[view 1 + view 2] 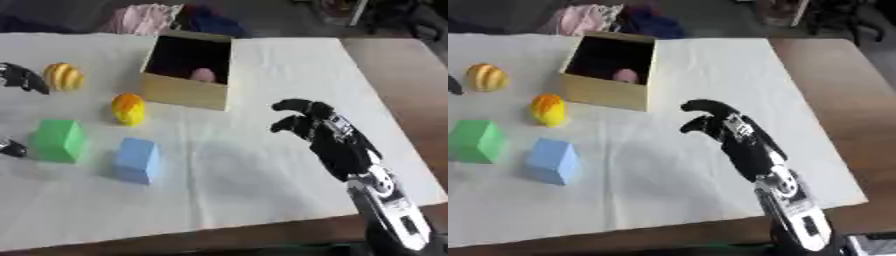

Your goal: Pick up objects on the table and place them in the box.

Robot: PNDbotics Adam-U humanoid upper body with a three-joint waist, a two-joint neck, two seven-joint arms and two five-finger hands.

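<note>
1. Right hand (337, 142) is nearest the camera. It hangs over the white cloth (262, 165) on the table (394, 70), and its fingers (293, 106) are curled and hold nothing.
2. Left hand (22, 77) peeks in at the left edge, just beside the striped ball (64, 76). Its fingers are spread wide open.
3. Four things wait on the cloth: the striped ball, a yellow egg (128, 108), a green block (59, 140) and a blue block (136, 160).
4. The box (186, 70) stands open behind them. Something pink (203, 75) already sits inside.
5. The blocks look light and stiff. Their flat sides give the fingers a good place to squeeze.
6. The egg and ball look smooth and round, so they may roll or slip. Fingers should wrap around the middle.
</note>
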